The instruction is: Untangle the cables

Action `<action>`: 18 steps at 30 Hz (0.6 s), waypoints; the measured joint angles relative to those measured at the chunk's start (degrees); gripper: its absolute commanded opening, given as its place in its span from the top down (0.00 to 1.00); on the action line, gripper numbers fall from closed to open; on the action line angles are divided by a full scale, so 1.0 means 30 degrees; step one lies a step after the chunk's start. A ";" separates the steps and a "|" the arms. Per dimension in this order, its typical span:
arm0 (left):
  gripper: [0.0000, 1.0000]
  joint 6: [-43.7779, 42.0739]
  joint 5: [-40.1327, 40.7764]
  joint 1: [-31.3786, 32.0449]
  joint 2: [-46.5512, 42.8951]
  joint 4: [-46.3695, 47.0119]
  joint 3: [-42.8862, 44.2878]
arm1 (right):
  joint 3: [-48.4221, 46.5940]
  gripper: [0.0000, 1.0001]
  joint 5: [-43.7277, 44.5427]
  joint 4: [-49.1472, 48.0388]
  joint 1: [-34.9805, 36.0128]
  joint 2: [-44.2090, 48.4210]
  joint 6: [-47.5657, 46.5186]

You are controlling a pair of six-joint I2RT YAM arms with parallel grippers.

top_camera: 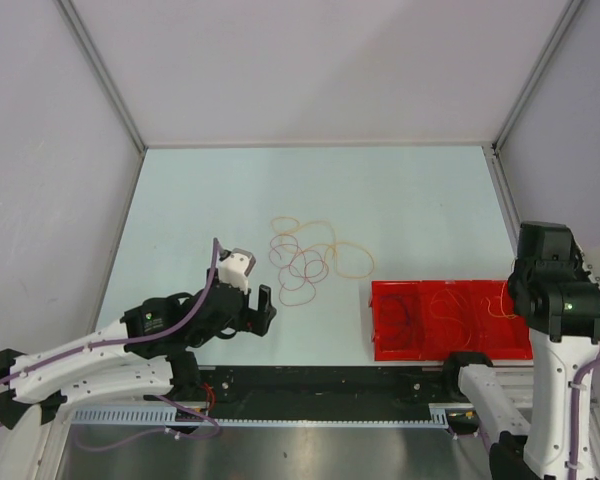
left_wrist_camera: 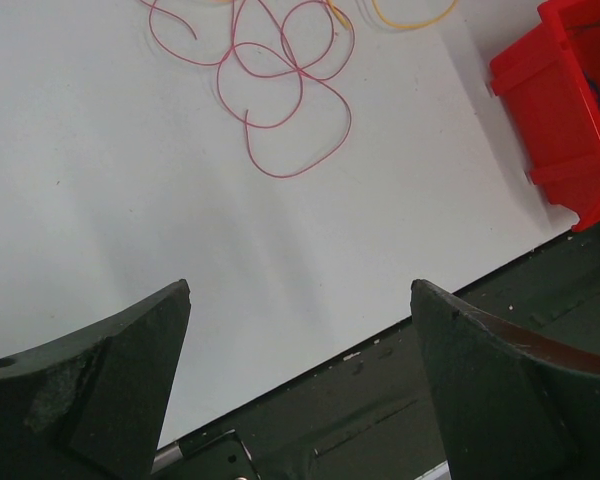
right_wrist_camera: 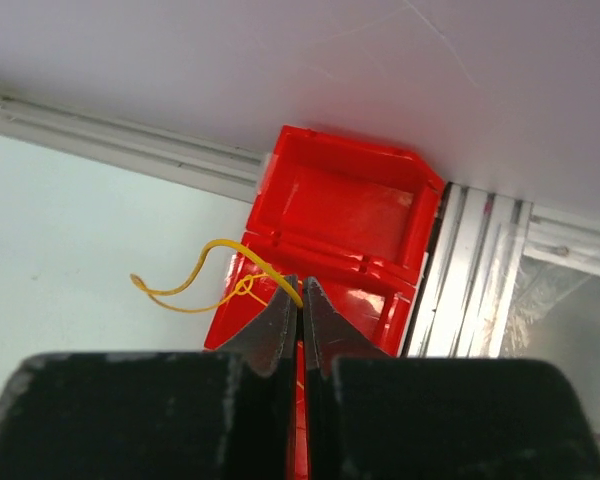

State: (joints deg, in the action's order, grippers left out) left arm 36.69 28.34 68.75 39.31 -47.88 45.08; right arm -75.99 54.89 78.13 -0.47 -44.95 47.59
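A tangle of thin cables, red, orange and yellow loops, lies on the table middle. In the left wrist view red loops and a yellow one lie ahead. My left gripper is open and empty, near the table's front edge, short of the tangle. My right gripper is shut on a yellow cable, held over the red bin. In the top view the right wrist hides its fingers.
The red bin with three compartments sits at the front right and holds thin cables: a dark one on the left, an orange one in the next, the far right one empty. White enclosure walls surround the table. A black rail runs along the front edge.
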 measured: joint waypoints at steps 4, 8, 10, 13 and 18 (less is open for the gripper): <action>0.04 0.0000 0.0000 0.0036 0.0153 -0.0036 0.0000 | 0.0146 1.00 -0.1647 -0.0022 -0.2987 -0.0758 0.0597; 0.04 0.0000 0.0000 0.0044 0.0474 -0.0058 0.0000 | 0.1290 1.00 -0.3650 -0.0146 -0.5399 -0.1654 0.1115; 0.04 0.0000 0.0000 0.0051 0.0634 -0.0087 0.0000 | 0.2113 1.00 -0.4393 -0.0153 -0.6025 -0.1931 0.1355; 0.04 0.0000 0.0000 0.0066 0.0758 -0.0109 0.0000 | 0.3257 1.00 -0.5501 -0.0153 -0.6339 -0.2310 0.1800; 0.04 0.0007 0.0015 0.0087 0.0750 -0.0117 0.0000 | 0.4430 1.00 -0.6652 -0.0153 -0.6382 -0.2011 0.2499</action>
State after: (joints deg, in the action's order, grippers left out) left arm 36.71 28.38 69.01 41.56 -48.23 45.08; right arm -62.70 34.94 77.67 -19.62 -50.98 55.09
